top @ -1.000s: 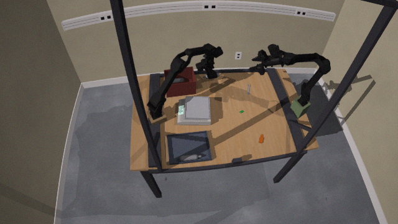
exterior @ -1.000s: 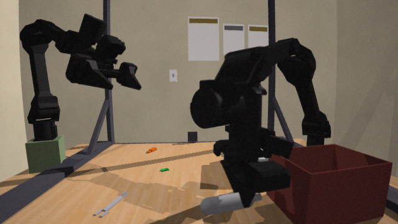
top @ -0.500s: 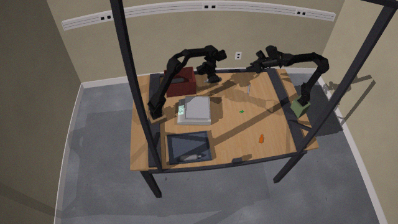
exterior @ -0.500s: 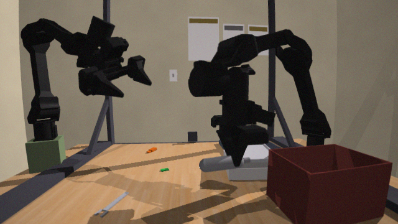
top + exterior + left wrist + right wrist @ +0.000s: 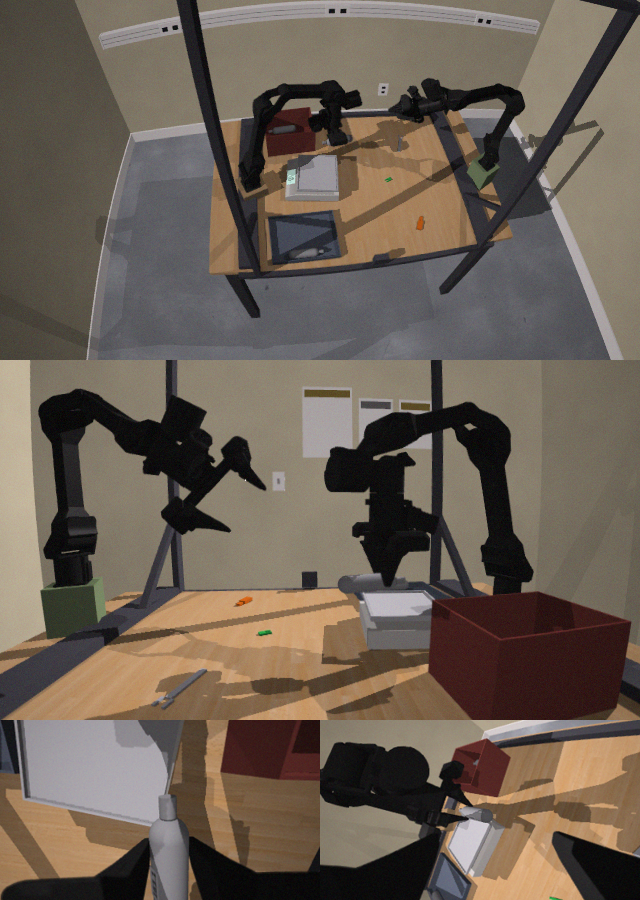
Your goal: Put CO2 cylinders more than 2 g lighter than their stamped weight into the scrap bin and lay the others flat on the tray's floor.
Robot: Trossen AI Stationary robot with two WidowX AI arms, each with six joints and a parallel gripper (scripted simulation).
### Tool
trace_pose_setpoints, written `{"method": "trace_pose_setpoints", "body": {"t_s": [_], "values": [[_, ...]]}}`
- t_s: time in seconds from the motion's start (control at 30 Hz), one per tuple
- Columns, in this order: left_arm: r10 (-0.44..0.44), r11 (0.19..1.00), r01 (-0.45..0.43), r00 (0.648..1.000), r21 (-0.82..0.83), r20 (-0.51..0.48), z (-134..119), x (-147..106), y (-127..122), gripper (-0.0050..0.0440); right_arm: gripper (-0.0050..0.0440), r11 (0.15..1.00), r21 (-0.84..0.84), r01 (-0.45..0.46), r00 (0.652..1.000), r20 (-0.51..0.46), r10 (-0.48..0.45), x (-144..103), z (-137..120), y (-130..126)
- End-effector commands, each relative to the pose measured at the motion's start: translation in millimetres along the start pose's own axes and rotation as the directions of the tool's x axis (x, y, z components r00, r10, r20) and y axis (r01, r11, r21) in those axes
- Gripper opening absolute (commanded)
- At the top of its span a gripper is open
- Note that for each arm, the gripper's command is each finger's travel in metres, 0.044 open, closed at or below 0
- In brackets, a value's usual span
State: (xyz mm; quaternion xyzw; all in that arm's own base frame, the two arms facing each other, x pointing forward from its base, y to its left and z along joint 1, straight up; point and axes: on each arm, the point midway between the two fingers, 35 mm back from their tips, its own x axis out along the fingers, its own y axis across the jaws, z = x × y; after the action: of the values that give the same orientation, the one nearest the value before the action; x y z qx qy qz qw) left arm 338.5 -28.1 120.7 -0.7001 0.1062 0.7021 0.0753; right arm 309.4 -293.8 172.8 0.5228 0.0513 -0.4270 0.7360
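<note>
Fingers (image 5: 338, 138) (image 5: 387, 560) of your left arm are closed around a grey CO2 cylinder (image 5: 327, 143) (image 5: 353, 583) (image 5: 169, 852) (image 5: 482, 816), holding it lengthwise level above the worktop (image 5: 370, 205) (image 5: 290, 655) (image 5: 269, 816) (image 5: 537, 812), near the scale (image 5: 317, 172) (image 5: 397, 605) (image 5: 92, 772) (image 5: 469, 842). Your right arm's fingers (image 5: 396, 108) (image 5: 212, 522) stand wide apart with nothing between them. You have a second cylinder (image 5: 283, 129) inside the red scrap bin (image 5: 292, 146) (image 5: 540, 665) (image 5: 257, 752) (image 5: 497, 772) and a third (image 5: 306, 253) (image 5: 436, 895) lying in the blue tray (image 5: 295, 230) (image 5: 5, 756) (image 5: 449, 877).
</note>
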Motion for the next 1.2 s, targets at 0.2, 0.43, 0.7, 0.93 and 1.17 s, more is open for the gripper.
{"method": "trace_pose_setpoints", "body": {"t_s": [0.2, 0.43, 0.7, 0.93, 1.17], "values": [[0.009, 1.0, -0.009, 0.999, 0.003, -0.033, 34.3, -14.8, 38.1, -0.005, 0.044, 0.916, 0.399, -0.041, 0.998, -0.019, 0.053, 12.2, -17.2, 26.4], [0.016, 1.0, -0.016, 0.999, 0.007, -0.03, 57.5, -14.4, 56.7, -0.005, 0.044, 0.753, 0.657, -0.022, 0.995, -0.056, 0.077, 23.3, -38.9, 39.0], [0.02, 1.0, -0.019, 0.999, 0.009, -0.027, 71.0, -13.2, 65.9, -0.005, 0.044, 0.538, 0.843, 0.021, 0.992, -0.085, 0.096, 31.3, -57.1, 48.5], [0.024, 1.0, -0.023, 0.999, 0.011, -0.025, 80.8, -12.1, 72.0, -0.005, 0.044, 0.26, 0.962, 0.085, 0.986, -0.118, 0.116, 39.3, -78.4, 58.4], [0.02, 0.999, -0.02, 1.0, 0.039, -0.006, 82.3, -7.6, 72.8, -0.005, 0.044, 0.019, 0.989, 0.145, 0.981, -0.146, 0.132, 45.1, -97.0, 66.3]]}}
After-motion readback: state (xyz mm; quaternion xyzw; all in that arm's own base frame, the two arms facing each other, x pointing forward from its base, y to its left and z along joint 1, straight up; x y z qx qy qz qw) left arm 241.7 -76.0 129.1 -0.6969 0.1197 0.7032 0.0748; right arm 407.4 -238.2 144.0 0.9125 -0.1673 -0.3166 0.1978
